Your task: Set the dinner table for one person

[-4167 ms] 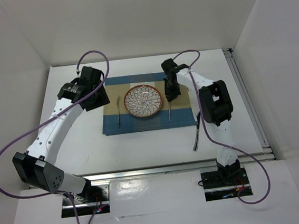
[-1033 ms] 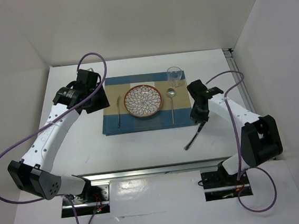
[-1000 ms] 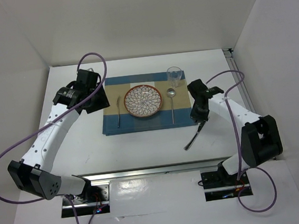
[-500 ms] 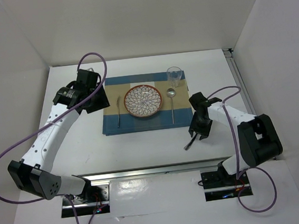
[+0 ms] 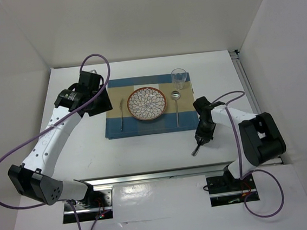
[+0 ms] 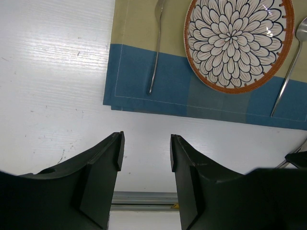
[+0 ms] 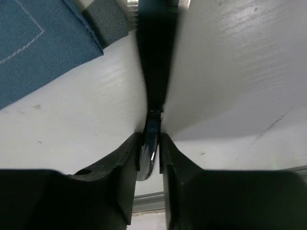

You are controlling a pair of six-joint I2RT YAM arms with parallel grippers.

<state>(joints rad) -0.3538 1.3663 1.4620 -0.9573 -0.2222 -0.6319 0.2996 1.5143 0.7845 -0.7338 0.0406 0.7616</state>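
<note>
While the left gripper (image 6: 146,139) is held above the bare white surface just off the placemat's near left corner, the right gripper (image 5: 201,138) is seen low over the dinner table (image 5: 146,148), just in front of the near right corner of the blue-and-tan striped placemat (image 5: 117,130). The dinner table is spread across the whole floor of the white-walled enclosure, and both arm bases are fixed along its near edge. A slim dark utensil (image 5: 195,150) is laid slantwise on the bare tabletop beside the placemat. Its far part is covered by the right gripper, and its near tip is left showing toward the front rail. From the right wrist, the utensil's shiny rounded end is seen flanked closely by the two black fingers (image 7: 127,158), with hardly any gap on either side. Whether it is actually pinched cannot be told. The left gripper's jaws are held plainly apart, and white tabletop and the front rail are seen between them. On the placemat, a round plate (image 5: 147,104) with an orange rim and a dark petal pattern is set at the centre. A fork (image 5: 121,115) is laid just to its left and a spoon (image 5: 177,108) just to its right, both pointed away from the arms and neither touching the plate. A clear, upright drinking glass (image 5: 179,78) is stood at the placemat's far right corner, just beyond the spoon's bowl. A purple cable is looped above each arm.
</note>
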